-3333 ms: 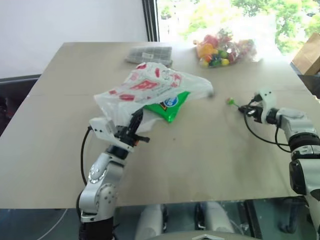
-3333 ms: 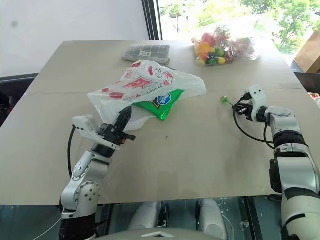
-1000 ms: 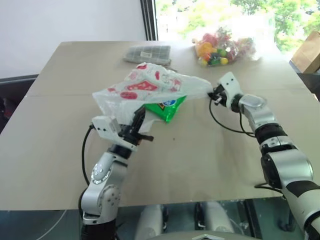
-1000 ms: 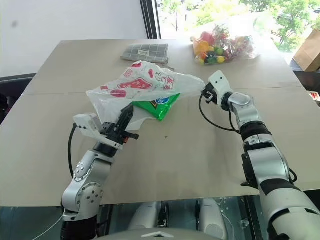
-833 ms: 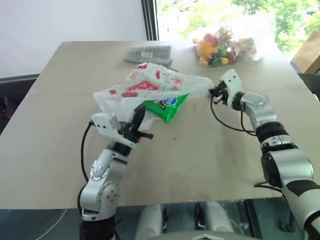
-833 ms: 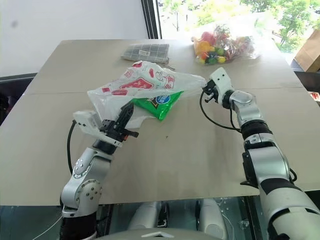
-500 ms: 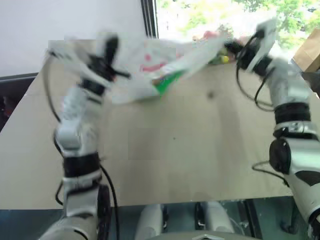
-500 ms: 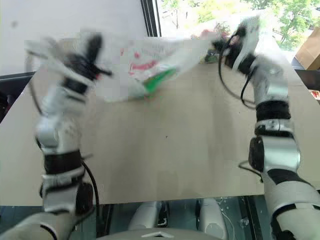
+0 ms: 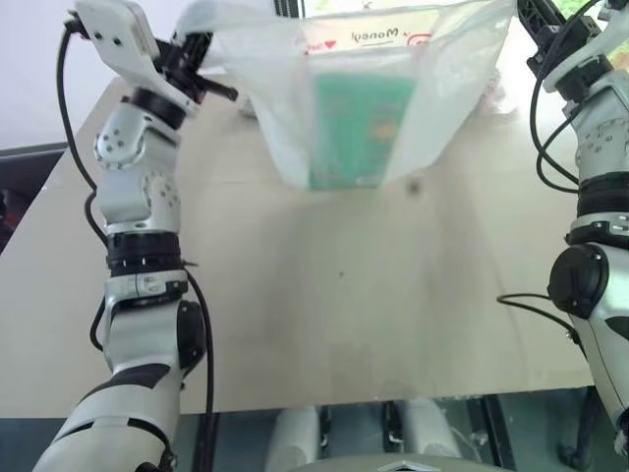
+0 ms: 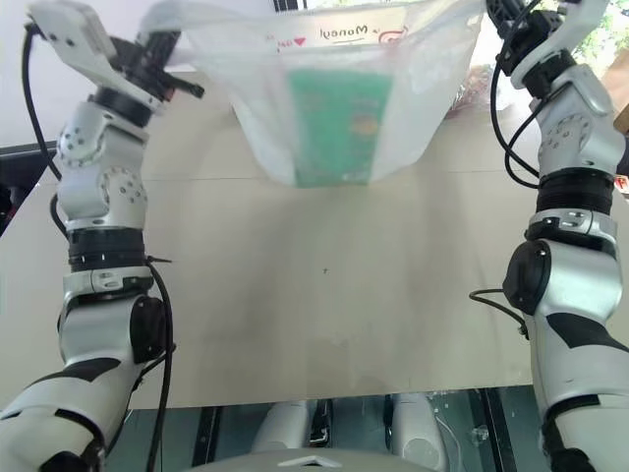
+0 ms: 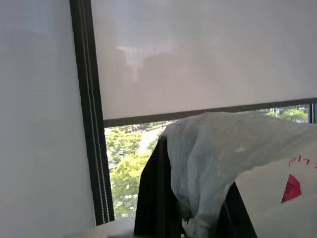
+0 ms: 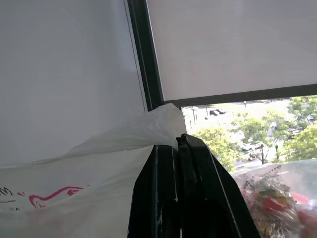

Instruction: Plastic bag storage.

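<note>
Translucent plastic bag (image 9: 354, 88) hangs mouth-up, stretched sideways.

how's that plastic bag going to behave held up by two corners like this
Likely floppy: the plastic bag sags between the left gripper and right gripper, both shut on its edges. Probably bottom-heavy, since the green packet hangs low inside. The thin film may slip or stretch where pinched.

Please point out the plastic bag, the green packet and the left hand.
plastic bag (image 10: 432, 88), right eye view, its translucent side wall.
green packet (image 10: 329, 123), right eye view, its middle, inside the bag.
left hand (image 10: 162, 49), right eye view, between its fingertips.
</note>
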Controlling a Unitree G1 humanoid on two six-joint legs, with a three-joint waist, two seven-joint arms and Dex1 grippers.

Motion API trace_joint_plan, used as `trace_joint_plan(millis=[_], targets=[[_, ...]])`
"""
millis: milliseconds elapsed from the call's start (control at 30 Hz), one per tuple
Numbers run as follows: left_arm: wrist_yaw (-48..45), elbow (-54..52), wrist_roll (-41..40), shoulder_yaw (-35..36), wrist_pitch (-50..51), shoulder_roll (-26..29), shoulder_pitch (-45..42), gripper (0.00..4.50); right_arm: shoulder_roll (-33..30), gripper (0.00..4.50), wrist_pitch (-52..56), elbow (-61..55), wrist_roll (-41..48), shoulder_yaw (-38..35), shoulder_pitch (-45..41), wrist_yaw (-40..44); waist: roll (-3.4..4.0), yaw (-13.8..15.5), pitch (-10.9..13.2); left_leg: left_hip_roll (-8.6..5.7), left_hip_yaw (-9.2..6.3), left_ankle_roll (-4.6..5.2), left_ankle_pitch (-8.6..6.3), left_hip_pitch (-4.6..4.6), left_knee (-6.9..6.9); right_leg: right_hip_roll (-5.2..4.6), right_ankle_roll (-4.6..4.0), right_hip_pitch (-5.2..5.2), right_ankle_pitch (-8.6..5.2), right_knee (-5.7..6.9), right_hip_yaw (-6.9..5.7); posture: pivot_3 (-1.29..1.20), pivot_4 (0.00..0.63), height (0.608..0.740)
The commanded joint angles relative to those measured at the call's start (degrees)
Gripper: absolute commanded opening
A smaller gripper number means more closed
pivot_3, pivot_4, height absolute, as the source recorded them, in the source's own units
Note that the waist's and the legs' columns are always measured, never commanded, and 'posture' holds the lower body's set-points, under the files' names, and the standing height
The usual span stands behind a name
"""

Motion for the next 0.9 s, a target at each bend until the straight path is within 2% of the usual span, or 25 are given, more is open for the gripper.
trace_joint_plan(millis=[33,200,367,467,633,733,800,833,900], targets=[[-0.54,-6.76,0.53,1.25,-1.87,1.51,1.97,0.00,-1.51,0.11,-0.14,-5.35,2.48,-2.58,-0.05,-1.68,0.01,-0.03,0.01,0.02,0.02,0.00,0.00,0.00,0.01,0.00,0.00,-0.01,0.00,0.00,0.01,0.00,0.150,0.740],[2.13,-5.78,-0.74,3.74,-0.17,1.25,1.96,0.00,-0.32,0.11,-0.65,-5.77,3.22,-2.09,0.51,-2.52,0.02,0.05,0.01,0.04,0.00,0.00,0.00,0.02,0.05,-0.01,0.00,-0.01,0.00,0.08,0.02,0.00,0.150,0.740],[2.79,-0.59,2.10,0.75,-1.66,-0.98,-1.03,0.00,2.92,0.11,-3.24,-3.39,2.17,-0.55,-0.36,-2.54,0.01,0.13,0.01,0.01,0.05,0.00,0.00,0.08,0.18,-0.06,0.00,-0.01,0.00,0.11,0.05,0.00,0.150,0.740],[2.77,-1.84,1.92,0.81,-1.81,-1.76,-1.92,0.00,3.13,0.11,-3.44,-3.96,2.63,-0.90,-0.71,-2.36,0.00,0.25,0.02,0.00,0.04,0.00,0.01,0.07,0.21,-0.06,0.00,-0.01,0.00,0.13,0.05,0.00,0.150,0.740],[2.06,-11.74,-0.98,0.77,3.25,-2.67,5.74,0.00,1.42,0.11,1.92,-10.52,3.91,-0.86,5.02,-1.82,0.01,0.13,0.02,0.02,0.03,0.00,0.00,0.03,0.11,-0.06,0.00,0.00,0.00,0.16,0.06,0.00,0.150,0.740],[2.32,-21.44,-4.62,0.82,8.84,-3.64,15.53,0.00,0.09,0.11,8.67,-19.18,5.08,1.06,14.15,0.29,0.01,0.14,-0.01,0.06,-0.13,0.00,0.00,0.07,0.00,-0.07,0.02,0.02,-0.01,0.07,0.05,0.00,0.150,0.740],[2.24,-26.84,-4.57,0.08,11.18,-3.71,24.04,0.55,-1.05,0.00,14.88,-25.76,7.07,2.37,21.88,2.18,0.01,0.18,-0.01,0.06,-0.24,0.00,0.00,0.03,0.03,-0.08,0.03,0.00,-0.01,0.09,0.04,0.00,0.150,0.740],[0.56,-31.14,-5.63,-0.83,13.03,-3.51,32.53,0.85,-3.13,0.28,19.96,-31.21,8.34,4.53,29.51,5.19,0.02,0.16,-0.03,0.06,-0.25,0.00,0.00,0.04,0.05,-0.08,0.03,0.01,-0.01,0.13,0.06,0.00,0.150,0.740],[-2.19,-36.84,-6.81,-2.01,15.32,-2.74,44.37,1.72,-6.09,0.87,26.61,-38.97,10.37,7.07,40.03,8.57,0.10,0.23,-0.13,0.10,-0.26,0.01,-0.01,0.14,-0.02,-0.08,0.04,0.08,-0.02,0.06,0.14,0.00,0.150,0.740]])
